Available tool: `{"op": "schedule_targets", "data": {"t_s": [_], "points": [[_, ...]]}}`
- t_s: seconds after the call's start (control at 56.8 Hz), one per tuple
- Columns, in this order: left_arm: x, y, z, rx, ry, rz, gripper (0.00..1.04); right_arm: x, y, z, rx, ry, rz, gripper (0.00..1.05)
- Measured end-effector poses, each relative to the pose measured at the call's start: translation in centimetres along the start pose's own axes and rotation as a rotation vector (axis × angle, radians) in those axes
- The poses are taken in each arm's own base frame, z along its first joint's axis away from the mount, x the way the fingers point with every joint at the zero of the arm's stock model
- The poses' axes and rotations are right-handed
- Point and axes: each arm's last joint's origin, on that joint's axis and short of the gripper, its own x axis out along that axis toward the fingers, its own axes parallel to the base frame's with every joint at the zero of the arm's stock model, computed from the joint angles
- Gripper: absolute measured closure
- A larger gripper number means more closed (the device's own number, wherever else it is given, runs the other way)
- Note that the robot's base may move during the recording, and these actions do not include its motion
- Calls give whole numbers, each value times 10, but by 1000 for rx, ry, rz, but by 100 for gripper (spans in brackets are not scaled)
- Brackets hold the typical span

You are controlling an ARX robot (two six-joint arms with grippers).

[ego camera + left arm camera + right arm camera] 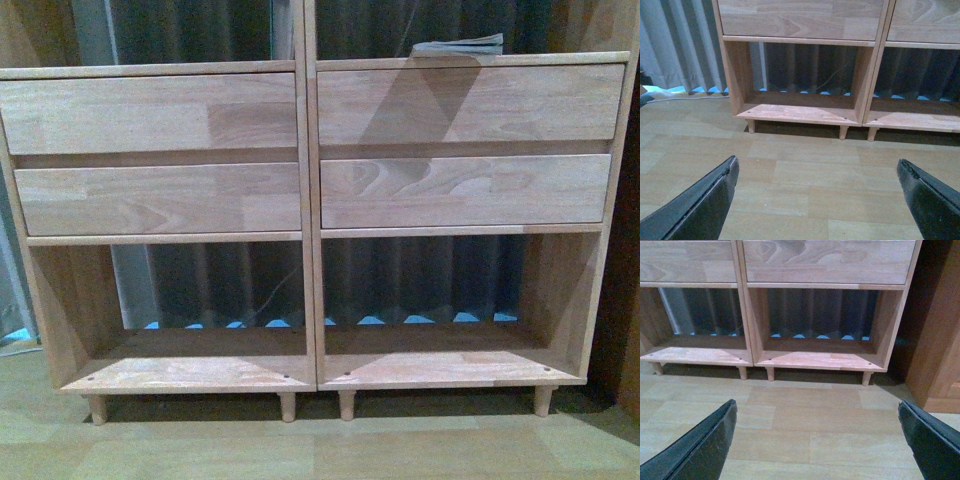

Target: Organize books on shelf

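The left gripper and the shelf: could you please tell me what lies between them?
Only bare floor separates the left gripper from the shelf, shown in the left wrist view.

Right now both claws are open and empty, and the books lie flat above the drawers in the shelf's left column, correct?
Not quite: the books lie flat above the drawers in the right column of the shelf, not the left, as the front view shows. The left claw and right claw are indeed open and empty.

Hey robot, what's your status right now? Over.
Left gripper open, empty. Right gripper open, empty. Several books lying flat on the shelf, above the right drawers. Floor ahead shows no obstacle.
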Motion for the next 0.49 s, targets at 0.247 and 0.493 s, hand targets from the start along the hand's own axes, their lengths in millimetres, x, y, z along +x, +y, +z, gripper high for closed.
{"op": "schedule_targets", "data": {"t_s": [0.247, 0.493], "points": [[0, 0, 0, 0, 0, 0, 7, 0, 0, 0, 0, 0, 0, 7], [0, 0, 0, 0, 0, 0, 7, 0, 0, 0, 0, 0, 1, 7]]}}
